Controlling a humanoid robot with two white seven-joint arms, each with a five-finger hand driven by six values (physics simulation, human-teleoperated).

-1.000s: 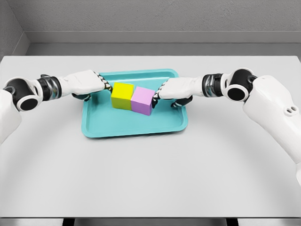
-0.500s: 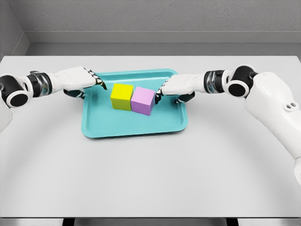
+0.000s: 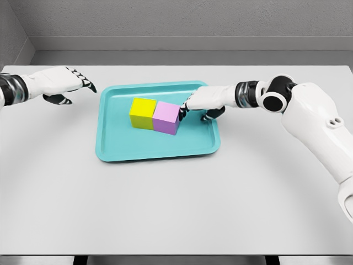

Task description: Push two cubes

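At far left, the left hand (image 3: 58, 84) hovers over the white table (image 3: 165, 193), well apart from the tray; its fingers are extended and loosely together, pointing toward the tray, with the thumb tucked beneath, and they hold nothing. To its right lies a teal tray (image 3: 157, 149), a shallow rectangular tray with a raised rim, set slightly askew on the table. Inside the tray, toward its rear half, sits the yellow cube (image 3: 142, 112), and directly to its right the pink cube (image 3: 166, 117); the two cubes touch along one side face, and both rest flat on the tray floor. Right of the pink cube, the right hand (image 3: 204, 101) reaches in over the tray's right rim, its white forearm running back to the shoulder at far right. Its fingers are stretched out, close together, and the fingertips (image 3: 183, 106) lie at the upper right edge of the pink cube, apparently in contact with it; the thumb curls below the palm. The hand grasps nothing. A grey wall (image 3: 176, 22) stands behind the table.
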